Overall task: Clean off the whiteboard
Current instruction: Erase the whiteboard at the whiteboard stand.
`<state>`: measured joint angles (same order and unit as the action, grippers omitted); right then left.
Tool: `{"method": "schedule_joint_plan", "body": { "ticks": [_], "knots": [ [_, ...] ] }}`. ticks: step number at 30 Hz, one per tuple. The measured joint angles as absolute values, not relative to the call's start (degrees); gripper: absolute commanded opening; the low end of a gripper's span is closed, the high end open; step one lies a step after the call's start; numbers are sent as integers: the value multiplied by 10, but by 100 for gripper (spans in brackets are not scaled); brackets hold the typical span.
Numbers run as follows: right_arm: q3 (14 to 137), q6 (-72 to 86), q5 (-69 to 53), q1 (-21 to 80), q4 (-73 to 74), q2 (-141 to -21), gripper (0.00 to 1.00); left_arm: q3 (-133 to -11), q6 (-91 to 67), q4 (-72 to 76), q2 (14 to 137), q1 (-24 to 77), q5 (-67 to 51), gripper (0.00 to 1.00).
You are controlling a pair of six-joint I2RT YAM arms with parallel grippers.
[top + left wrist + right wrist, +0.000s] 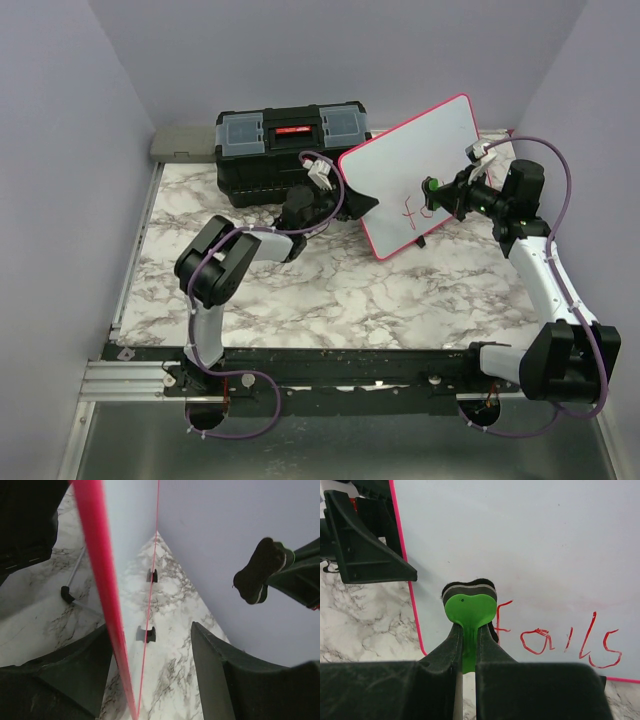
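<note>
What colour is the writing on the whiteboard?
Red. The writing on the whiteboard shows best in the right wrist view.

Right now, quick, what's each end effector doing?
Left end effector: open, straddling the whiteboard's edge.
Right end effector: closed, holding the green eraser.

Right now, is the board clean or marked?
Marked. Red writing shows near the board's lower edge; the green eraser in the right jaws sits by its first letter.
</note>
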<state>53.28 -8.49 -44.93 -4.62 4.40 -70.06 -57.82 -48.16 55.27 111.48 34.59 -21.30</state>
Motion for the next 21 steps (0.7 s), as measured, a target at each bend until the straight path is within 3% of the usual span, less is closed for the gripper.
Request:
{"method": "schedule_joint_plan", "body": {
  "ticks": [7,16,18,21],
  "knots": [
    [533,-85,-453,-48,44,-701,1,-577,-573,640,1159,349,-166,61],
    [533,-84,-458,-54,44,-701,1,-586,-612,712,1197,369,-131,51],
    [533,-84,-458,-55,44,-701,1,-590,-616,715,1208,371,-130,44],
    [533,-84,-460,-58,44,-700,1,-594,-621,717,1216,371,-131,18]
  ]
}}
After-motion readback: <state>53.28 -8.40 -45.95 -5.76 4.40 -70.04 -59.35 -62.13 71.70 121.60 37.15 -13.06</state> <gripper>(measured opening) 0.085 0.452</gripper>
